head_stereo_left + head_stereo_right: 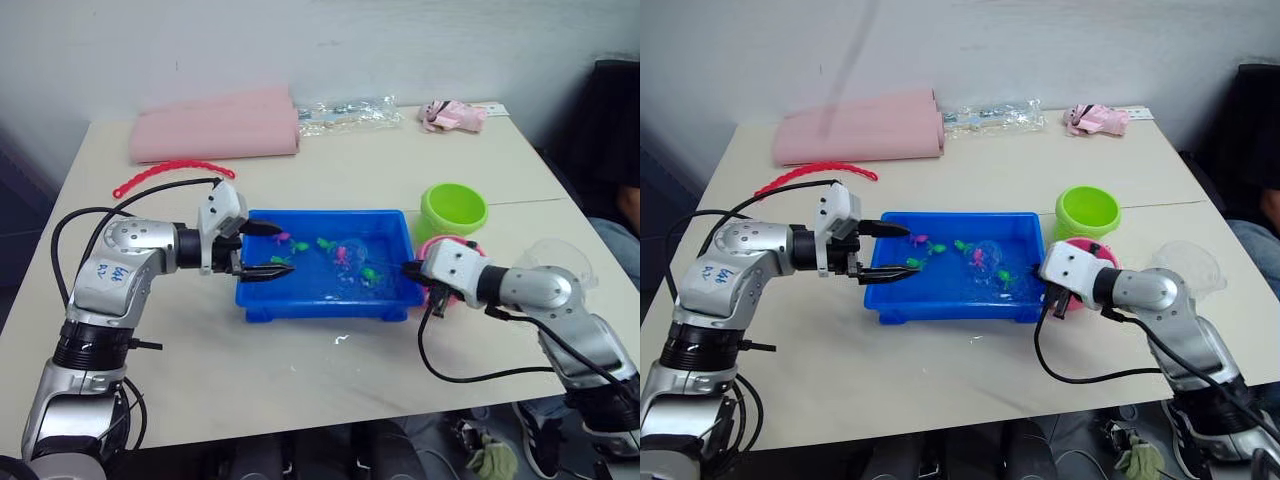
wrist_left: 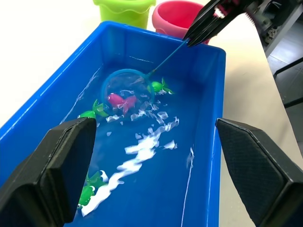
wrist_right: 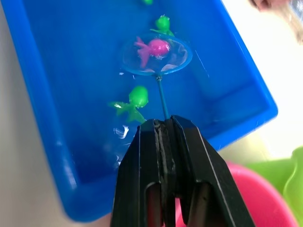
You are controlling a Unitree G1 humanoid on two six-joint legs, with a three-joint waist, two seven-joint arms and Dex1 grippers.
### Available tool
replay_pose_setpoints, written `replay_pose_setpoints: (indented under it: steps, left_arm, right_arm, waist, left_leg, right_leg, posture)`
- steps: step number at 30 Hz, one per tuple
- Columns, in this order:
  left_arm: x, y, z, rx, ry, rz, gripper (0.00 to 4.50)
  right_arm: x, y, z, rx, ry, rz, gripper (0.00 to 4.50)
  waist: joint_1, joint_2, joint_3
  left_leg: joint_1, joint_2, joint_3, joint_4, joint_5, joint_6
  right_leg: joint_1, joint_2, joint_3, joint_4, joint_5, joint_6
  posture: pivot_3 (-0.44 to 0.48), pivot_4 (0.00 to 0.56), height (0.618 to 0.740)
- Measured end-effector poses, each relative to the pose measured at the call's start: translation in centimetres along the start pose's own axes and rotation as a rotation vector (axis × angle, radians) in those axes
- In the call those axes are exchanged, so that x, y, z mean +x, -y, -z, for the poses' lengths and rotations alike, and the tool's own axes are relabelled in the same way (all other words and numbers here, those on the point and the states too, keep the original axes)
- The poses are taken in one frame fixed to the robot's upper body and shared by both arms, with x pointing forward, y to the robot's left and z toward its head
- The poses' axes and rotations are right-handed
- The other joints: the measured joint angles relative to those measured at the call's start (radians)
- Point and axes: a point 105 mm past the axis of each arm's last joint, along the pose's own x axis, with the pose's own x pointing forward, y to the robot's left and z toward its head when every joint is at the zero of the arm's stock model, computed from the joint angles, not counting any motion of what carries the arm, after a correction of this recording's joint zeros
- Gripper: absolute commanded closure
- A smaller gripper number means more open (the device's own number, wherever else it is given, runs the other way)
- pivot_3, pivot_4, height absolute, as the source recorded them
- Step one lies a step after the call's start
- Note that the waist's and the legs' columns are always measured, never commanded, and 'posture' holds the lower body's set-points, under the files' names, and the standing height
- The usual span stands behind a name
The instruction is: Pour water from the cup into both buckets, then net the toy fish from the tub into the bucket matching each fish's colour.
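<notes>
Right pincer (image 3: pixel 161 124) clamping net (image 3: pixel 156 56) — pink fish (image 3: pixel 154 48) inside, tub (image 1: pixel 262 300)

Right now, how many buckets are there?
2. The green bucket sits by the tub's far right corner; the pink bucket is right beside it, nearer the robot.

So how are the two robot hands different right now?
The left gripper is open and holds nothing, its fingers spread over the tub's left end. The right gripper is shut on the net's thin handle at the tub's right end, with a pink fish in the ring. Both have two black fingers and point into the tub.
</notes>
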Motion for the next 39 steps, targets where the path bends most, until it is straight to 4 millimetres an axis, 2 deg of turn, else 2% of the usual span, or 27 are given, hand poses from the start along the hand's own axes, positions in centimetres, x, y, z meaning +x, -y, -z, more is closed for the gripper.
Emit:
replay_pose_setpoints:
  steps: [4,6,12,16,21,24,27,29,33,36,39]
  left_arm:
    - [0.5,-0.2,0.1,0.0,0.001,0.023,0.1]
    - [0.9,-0.2,-0.2,0.009,0.017,0.043,0.1]
    - [2.8,0.6,-0.8,0.012,0.062,0.125,0.1]
    - [4.2,1.7,-2.2,0.021,0.114,0.224,0.1]
    - [5.4,1.8,-3.5,0.034,0.157,0.299,0.1]
    - [6.5,1.8,-3.7,0.043,0.16,0.344,0.1]
    - [7.2,1.7,-4.0,0.057,0.166,0.368,0.1]
    - [7.6,1.7,-4.3,0.07,0.18,0.381,0.1]
    - [8.0,1.8,-4.4,0.083,0.184,0.394,0.1]
    - [8.0,1.8,-4.2,0.074,0.179,0.401,0.1]
    - [8.0,1.7,-4.0,0.071,0.176,0.402,0.1]
  right_arm:
    - [-1.2,-0.3,-0.4,0.136,0.006,0.0,4.5]
    - [-2.4,0.0,-1.2,0.209,0.031,0.013,4.5]
    - [-5.7,0.4,-2.8,0.23,0.057,0.043,4.5]
    - [-9.3,0.9,-2.9,0.232,0.025,0.131,4.5]
    - [-13.3,1.8,-2.5,0.2,-0.04,0.27,4.5]
    - [-16.1,2.1,-1.4,0.079,-0.165,0.356,4.5]
    - [-17.0,1.7,-0.7,-0.124,-0.273,0.357,4.5]
    - [-17.1,1.4,-0.6,-0.268,-0.322,0.341,4.5]
    - [-17.5,2.1,0.3,-0.736,-0.494,0.341,4.5]
    - [-17.0,2.4,0.4,-1.096,-0.56,0.273,4.5]
    - [-16.5,2.0,0.1,-1.206,-0.531,0.248,4.5]
  waist:
    - [-0.001,0.0,0.0]
    - [0.0,0.0,0.0]
    - [0.005,0.0,0.0]
    - [0.015,0.0,0.0]
    - [0.024,0.0,0.0]
    - [0.027,0.0,0.0]
    - [0.024,0.0,0.0]
    - [0.02,0.0,0.0]
    - [0.014,0.0,0.0]
    - [0.005,0.0,0.0]
    - [0.003,0.0,0.0]
  left_leg:
    - [0.0,-0.001,0.0,0.0,0.0,0.0]
    - [0.0,-0.001,0.0,-0.001,0.0,0.0]
    - [-0.001,-0.002,0.0,-0.001,-0.001,0.0]
    - [-0.001,-0.003,0.0,-0.001,-0.001,0.0]
    - [0.0,-0.004,-0.001,0.0,-0.001,0.0]
    - [0.0,-0.005,-0.001,0.0,-0.001,0.001]
    - [0.0,-0.006,-0.001,-0.001,-0.001,0.001]
    - [0.0,-0.006,0.0,-0.001,-0.001,0.0]
    - [0.001,-0.005,0.001,-0.001,-0.001,0.0]
    - [0.001,-0.005,0.0,-0.001,0.0,0.0]
    - [0.001,-0.004,0.0,-0.001,0.0,-0.001]
  right_leg:
    - [0.0,0.0,0.0,0.0,0.0,0.0]
    - [0.0,0.0,0.0,-0.001,0.0,0.0]
    - [0.0,0.0,-0.001,-0.002,0.0,0.0]
    - [0.0,0.0,-0.001,-0.002,0.0,0.0]
    - [0.001,0.0,-0.001,-0.005,0.0,0.0]
    - [0.001,0.0,-0.001,-0.007,0.0,0.0]
    - [0.002,0.0,-0.001,-0.008,0.001,0.001]
    - [0.002,0.001,-0.001,-0.008,0.001,0.001]
    - [0.002,0.001,0.0,-0.007,0.0,0.001]
    - [0.001,0.001,0.0,-0.007,0.0,0.002]
    - [0.002,0.002,0.0,-0.008,0.0,0.002]
  posture:
    - [0.0,0.15,0.738]
    - [0.0,0.15,0.738]
    - [0.0,0.15,0.738]
    - [0.0,0.15,0.738]
    - [0.0,0.15,0.738]
    - [0.0,0.15,0.738]
    - [0.0,0.15,0.738]
    - [0.0,0.15,0.738]
    - [0.0,0.15,0.738]
    - [0.0,0.15,0.738]
    - [0.0,0.15,0.738]
